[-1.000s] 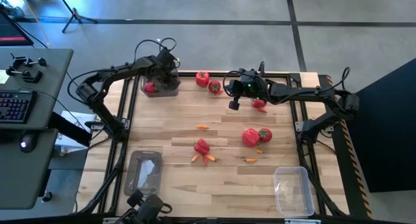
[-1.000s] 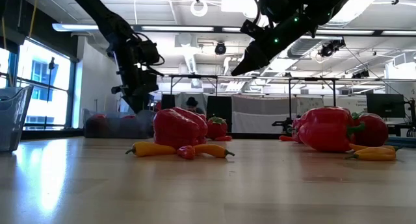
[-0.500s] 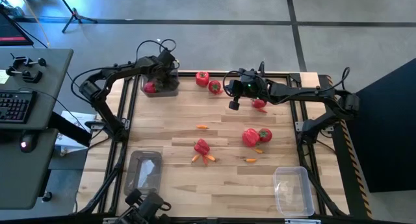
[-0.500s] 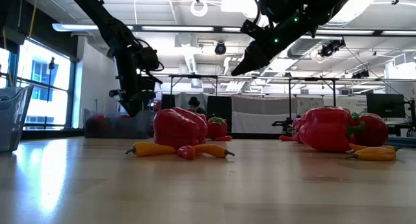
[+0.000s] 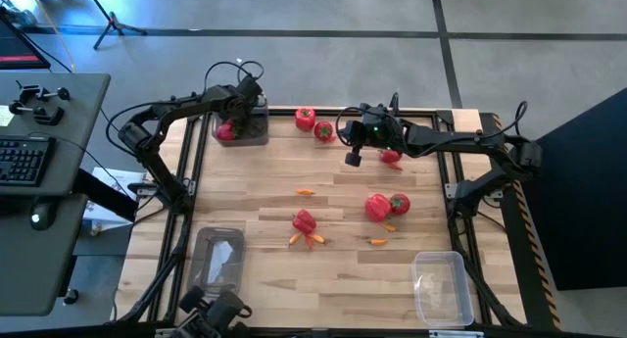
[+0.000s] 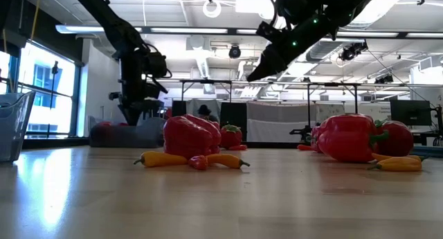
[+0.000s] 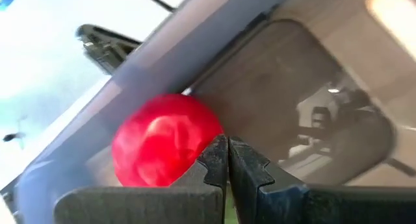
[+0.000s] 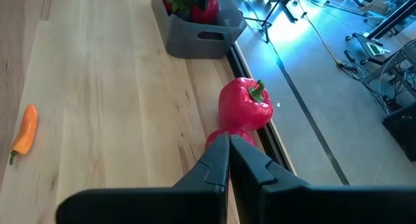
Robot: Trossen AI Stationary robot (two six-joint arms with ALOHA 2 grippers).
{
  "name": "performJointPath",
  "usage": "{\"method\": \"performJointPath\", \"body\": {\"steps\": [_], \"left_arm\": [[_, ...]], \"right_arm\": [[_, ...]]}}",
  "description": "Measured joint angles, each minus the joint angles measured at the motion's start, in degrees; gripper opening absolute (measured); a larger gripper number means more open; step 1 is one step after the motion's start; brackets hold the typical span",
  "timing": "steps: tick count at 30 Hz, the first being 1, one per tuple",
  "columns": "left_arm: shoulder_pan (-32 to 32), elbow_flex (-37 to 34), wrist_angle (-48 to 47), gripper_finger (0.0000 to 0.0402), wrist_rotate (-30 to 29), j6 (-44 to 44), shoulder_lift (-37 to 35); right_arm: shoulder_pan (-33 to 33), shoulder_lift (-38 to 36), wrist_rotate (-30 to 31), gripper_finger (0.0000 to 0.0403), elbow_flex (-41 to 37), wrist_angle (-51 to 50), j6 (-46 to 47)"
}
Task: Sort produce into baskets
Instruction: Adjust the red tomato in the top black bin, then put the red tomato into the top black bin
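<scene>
Red shows in the left wrist view — a round fruit (image 7: 166, 143) lying inside the grey basket (image 7: 286, 87) at the table's far-left corner, little more than a speck from above. The left gripper (image 7: 227, 160) hovers over it, fingers pressed together, holding nothing. The right gripper (image 8: 229, 160), likewise closed and empty, hangs above a bell pepper and a tomato at the far edge — other produce lies mid-table.

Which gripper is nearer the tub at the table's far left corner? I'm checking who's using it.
Left. The left gripper, shut, hangs right over that tub, which holds a red fruit. The right gripper, shut, hovers well across the table.
</scene>
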Motion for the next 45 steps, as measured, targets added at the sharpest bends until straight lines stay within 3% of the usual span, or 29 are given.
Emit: {"method": "performJointPath", "body": {"steps": [19, 26, 31, 40, 45], "left_arm": [[1.0, 0.0, -1.6, 0.0000, -1.6, -0.2, -0.3], [1.0, 0.0, -1.8, 0.0000, -0.9, 0.0, -3.9], [1.0, 0.0, 0.2, 0.0000, 6.4, -0.3, -5.4], [0.4, -7.2, 16.4, 0.0000, 19.8, 1.0, -7.2], [-0.3, -12.5, 24.1, 0.0000, 21.6, -0.1, -9.9]], "right_arm": [[0.0, 0.0, 0.0, 0.0002, 0.0, -0.3, 0.0], [0.0, 0.0, 0.0, 0.0002, 0.0, -0.3, 0.0], [0.0, 0.0, 0.0, 0.0002, 0.0, -0.3, 0.0], [0.0, 0.0, 0.0, 0.0002, 0.0, -2.4, 1.7], [0.0, 0.0, 0.0, 0.0002, 0.0, -3.4, 6.0]]}}
